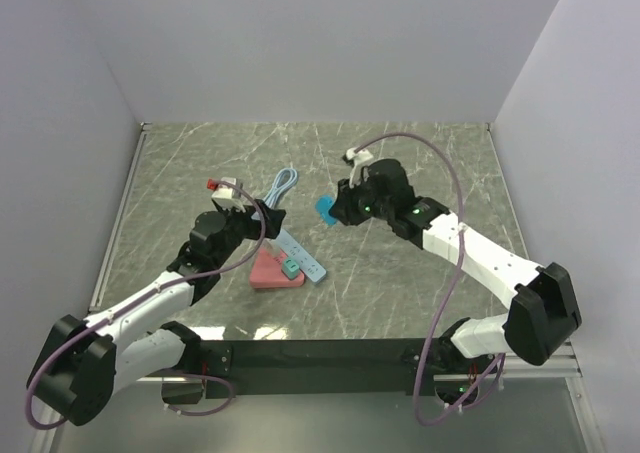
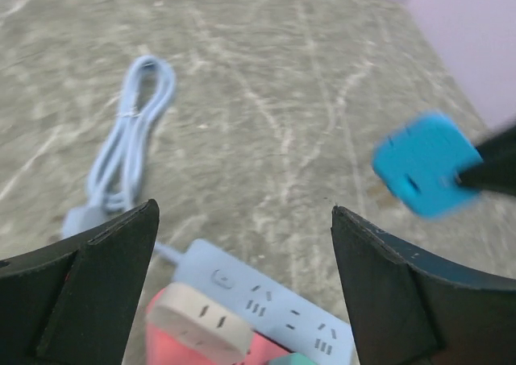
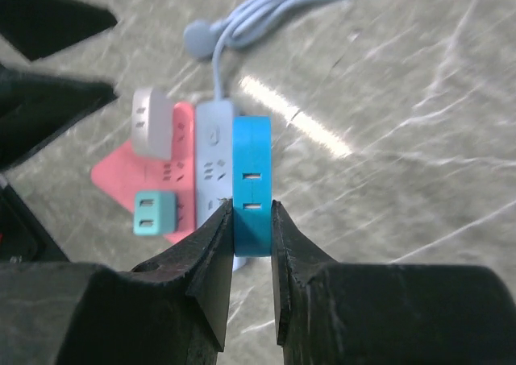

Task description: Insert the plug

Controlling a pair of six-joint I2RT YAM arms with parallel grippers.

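Observation:
My right gripper [image 3: 251, 220] is shut on a bright blue plug block [image 3: 251, 184] and holds it above the table; it also shows in the top view [image 1: 326, 210] and in the left wrist view [image 2: 423, 165]. A pale blue power strip [image 1: 303, 256] lies beside a pink triangular block [image 1: 272, 270] that carries a teal adapter [image 1: 289, 267] and a cream adapter [image 2: 200, 323]. The strip shows in the left wrist view [image 2: 266, 296] and in the right wrist view [image 3: 213, 159]. My left gripper [image 2: 242, 244] is open and empty, hovering over the strip's switch end.
The strip's pale blue cable [image 1: 281, 186] is coiled behind it on the marble tabletop [image 1: 420, 163]. Grey walls close the table on the left, back and right. The arms' bases and a black rail [image 1: 320, 353] lie along the near edge.

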